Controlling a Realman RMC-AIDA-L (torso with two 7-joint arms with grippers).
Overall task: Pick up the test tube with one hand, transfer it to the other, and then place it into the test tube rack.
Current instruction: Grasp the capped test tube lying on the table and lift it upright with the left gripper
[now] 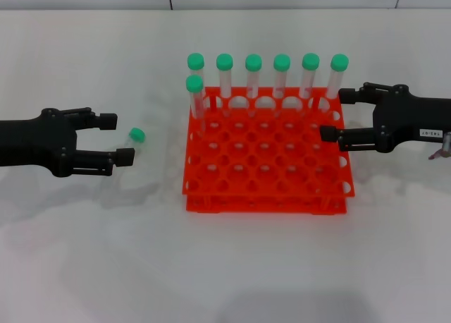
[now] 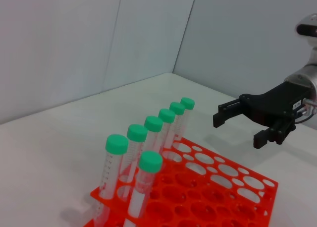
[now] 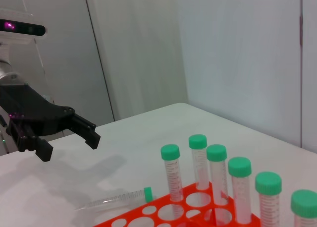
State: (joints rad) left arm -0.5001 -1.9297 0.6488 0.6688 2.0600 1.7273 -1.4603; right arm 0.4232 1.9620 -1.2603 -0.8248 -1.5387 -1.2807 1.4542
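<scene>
White table: seven racked tubes, one loose test tube.

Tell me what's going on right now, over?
Left gripper open, empty, near the loose test tube lying on the table. Right gripper open, beside the test tube rack. Seven tubes already racked. Nothing blocking.

Bright even light, soft shadows on table; edges perhaps slightly soft.
</scene>
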